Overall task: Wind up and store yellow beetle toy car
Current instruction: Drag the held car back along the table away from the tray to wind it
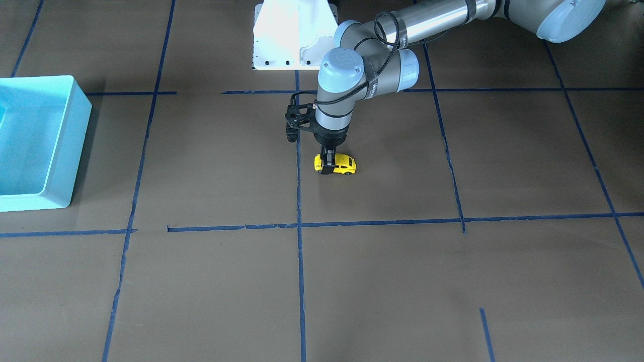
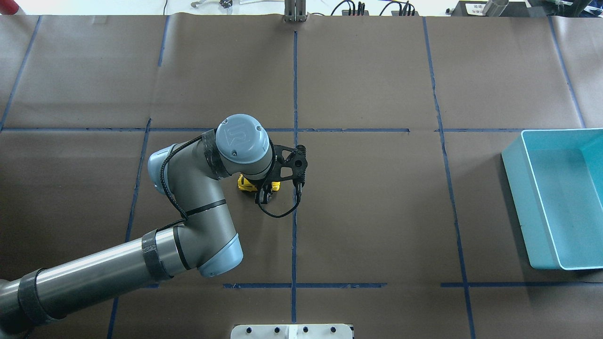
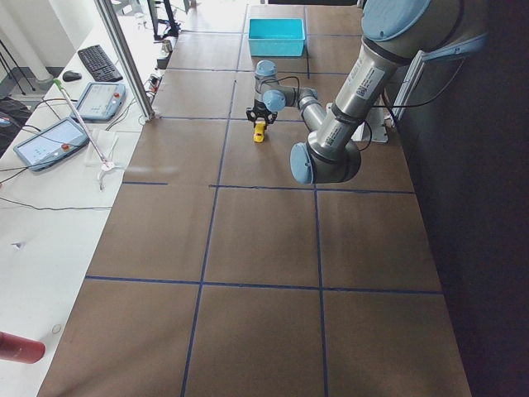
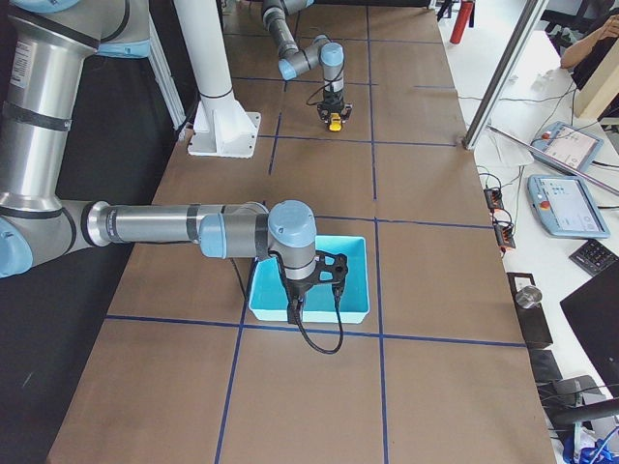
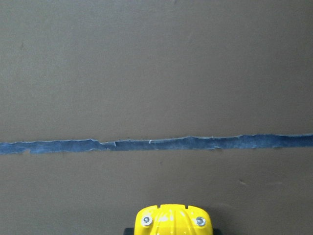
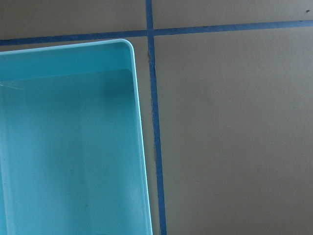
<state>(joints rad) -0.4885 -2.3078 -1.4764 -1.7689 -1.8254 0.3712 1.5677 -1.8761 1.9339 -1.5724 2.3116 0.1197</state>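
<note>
The yellow beetle toy car (image 1: 343, 164) stands on its wheels on the brown desk (image 1: 201, 281), just right of centre in the front-facing view and beside a blue tape line (image 1: 298, 191). The left tool (image 1: 327, 165) comes straight down on it, its two fingers closed across the car's body near the end that points to the frame's left, so the car looks gripped while its wheels rest on the paper. The left wrist view shows only one yellow end of the car at the bottom edge (the fingers themselves are out of its frame).

As I judge it, the task is in its early part: the car is grasped, which suits dragging it along the desk to wind it. Whether any winding is done, the pictures cannot say. Storing is not yet done, since the turquoise bin (image 1: 70, 151) sits well apart at the left edge of that view and the car is not in it.

The right tool (image 4: 295, 307) hangs over the bin in the right side view, the only view that shows it. I cannot tell how far apart its fingers are, and nothing shows in it.
</note>
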